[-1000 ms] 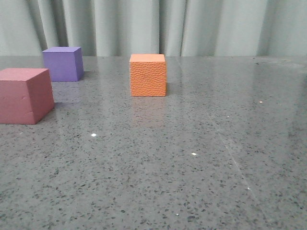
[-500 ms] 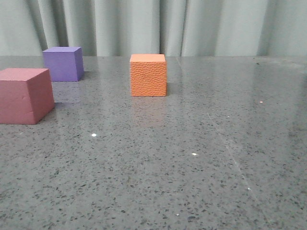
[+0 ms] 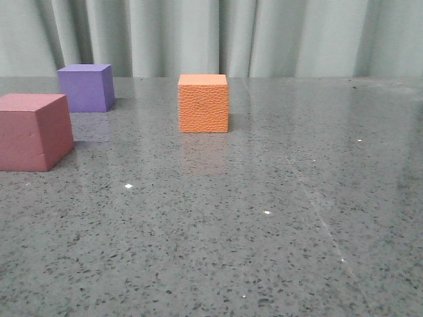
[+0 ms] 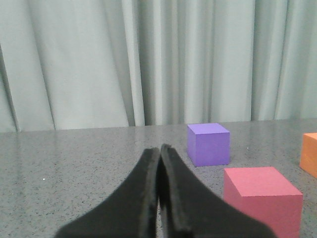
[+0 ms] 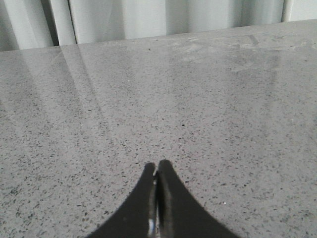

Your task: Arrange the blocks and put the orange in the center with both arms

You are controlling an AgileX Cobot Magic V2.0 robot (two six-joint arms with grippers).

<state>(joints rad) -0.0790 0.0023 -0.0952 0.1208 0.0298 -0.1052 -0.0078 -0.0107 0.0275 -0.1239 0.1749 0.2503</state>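
Showing no writing, orange cube [image 3: 203, 104] stands untouched.

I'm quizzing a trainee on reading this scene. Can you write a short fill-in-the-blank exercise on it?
1. The left gripper is ____, holding nothing.
2. The cube farthest back on the table is ____.
3. In the front view, the orange cube stands to the ____ of the pink-red cube.

Missing words: shut; purple; right

Glossy speckled stone table [image 3: 277, 218], polished enough to mirror the orange cube [image 3: 203, 104] with its pebbled, leather-like skin. The purple cube [image 3: 85, 87] and pink-red cube [image 3: 33, 131], just ahead of the left gripper [image 4: 159, 148], look smooth and matt. Black matt fingers [image 5: 168, 171] on the right gripper [image 5: 157, 165]. Soft pleated cloth curtain [image 4: 124, 59] behind.
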